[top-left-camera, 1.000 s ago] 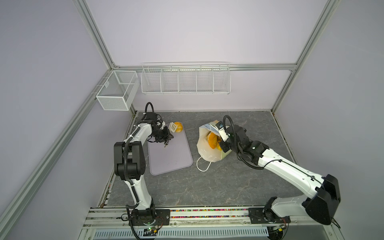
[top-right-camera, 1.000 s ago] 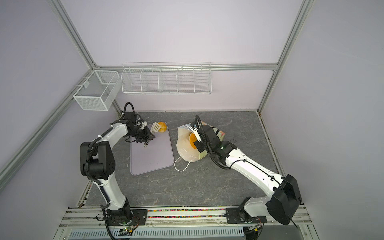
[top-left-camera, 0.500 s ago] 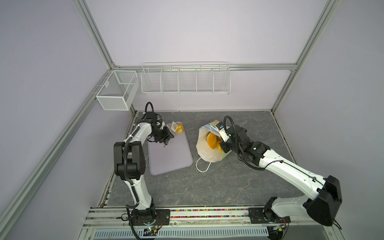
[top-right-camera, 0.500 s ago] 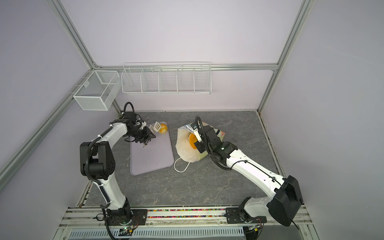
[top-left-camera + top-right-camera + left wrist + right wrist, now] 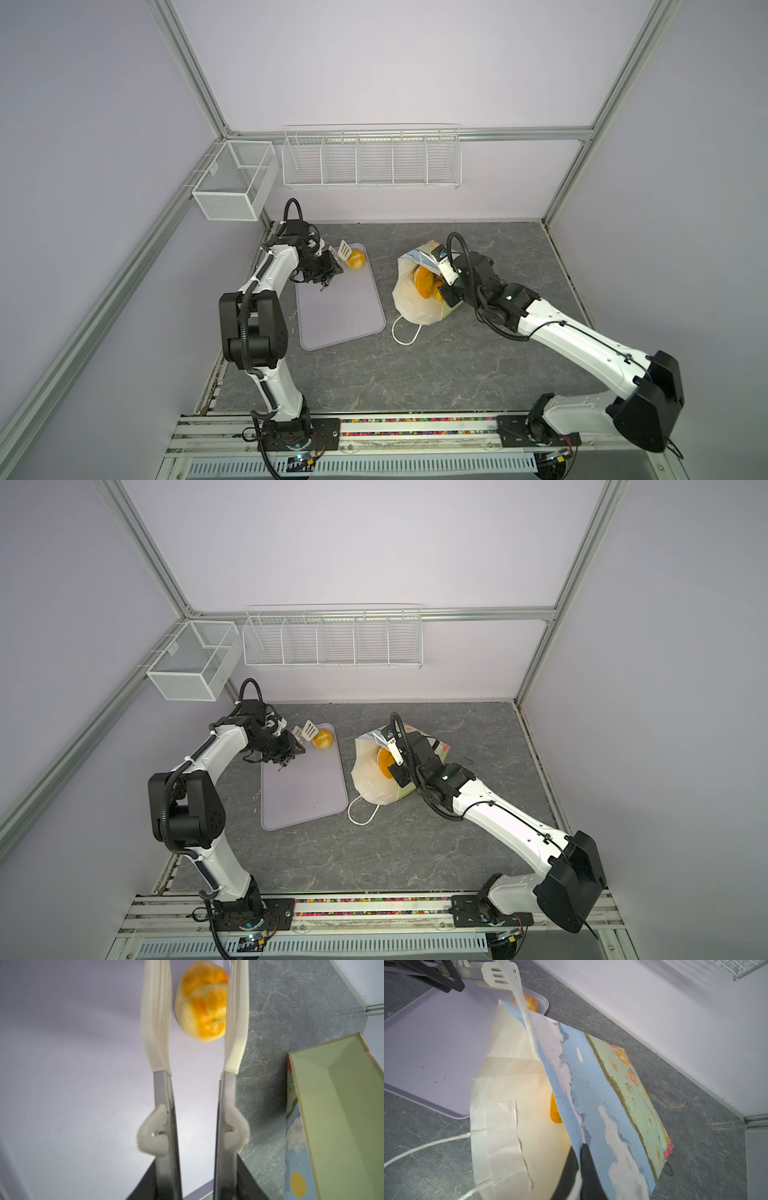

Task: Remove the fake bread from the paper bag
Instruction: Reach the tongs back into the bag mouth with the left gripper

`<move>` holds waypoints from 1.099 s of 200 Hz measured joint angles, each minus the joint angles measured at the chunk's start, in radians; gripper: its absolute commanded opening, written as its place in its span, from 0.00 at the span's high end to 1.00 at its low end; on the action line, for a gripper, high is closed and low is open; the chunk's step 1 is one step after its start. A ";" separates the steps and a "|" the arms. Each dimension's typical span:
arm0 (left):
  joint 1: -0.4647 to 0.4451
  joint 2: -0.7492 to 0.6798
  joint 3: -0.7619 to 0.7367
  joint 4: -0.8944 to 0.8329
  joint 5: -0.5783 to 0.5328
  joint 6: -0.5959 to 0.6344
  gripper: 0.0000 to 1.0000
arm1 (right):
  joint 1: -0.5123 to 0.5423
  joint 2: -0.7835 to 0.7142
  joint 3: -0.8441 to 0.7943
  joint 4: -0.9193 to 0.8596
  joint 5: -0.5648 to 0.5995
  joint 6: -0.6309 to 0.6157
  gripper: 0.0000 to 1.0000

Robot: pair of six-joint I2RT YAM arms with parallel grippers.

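Bread sits in two places. One round bun (image 5: 356, 258) lies free in the far right corner of the lavender tray (image 5: 340, 316). The rest of the fake bread (image 5: 424, 282) shows as glossy orange lumps inside the paper bag (image 5: 409, 305). The bag lies tilted on the grey table (image 5: 415, 374) just right of the tray, its mouth turned toward the tray and its white lining showing. One cord handle (image 5: 404, 334) trails on the table in front of the mouth.

The left gripper (image 5: 340, 252) hovers low just left of the bun, its long tong-like fingers with white slotted tips parted. In the left wrist view the bun (image 5: 200, 1001) lies beyond and between the two tips; whether either tip touches it I cannot tell. The left arm is folded, elbow raised above its base, forearm reaching along the tray's left edge to the far end.

The right gripper (image 5: 440, 259) is clamped tight on the bag's upper printed wall, holding the mouth open. The right arm stretches long and low from its base at the near right.

A second ago the left tips sat closer together at the bun; now they stand wider. The bun's place, the bag and the right arm's clamp look unchanged.
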 measured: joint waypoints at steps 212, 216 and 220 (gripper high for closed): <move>-1.007 -0.742 -0.236 -0.173 -0.555 -0.205 0.72 | -0.008 -0.116 -0.097 0.014 -0.015 0.005 0.93; -1.031 -0.734 -0.245 -0.174 -0.564 -0.218 0.72 | -0.008 -0.116 -0.099 0.016 -0.016 0.005 0.93; -1.056 -0.726 -0.255 -0.177 -0.572 -0.232 0.72 | -0.010 -0.118 -0.102 0.020 -0.016 0.006 0.93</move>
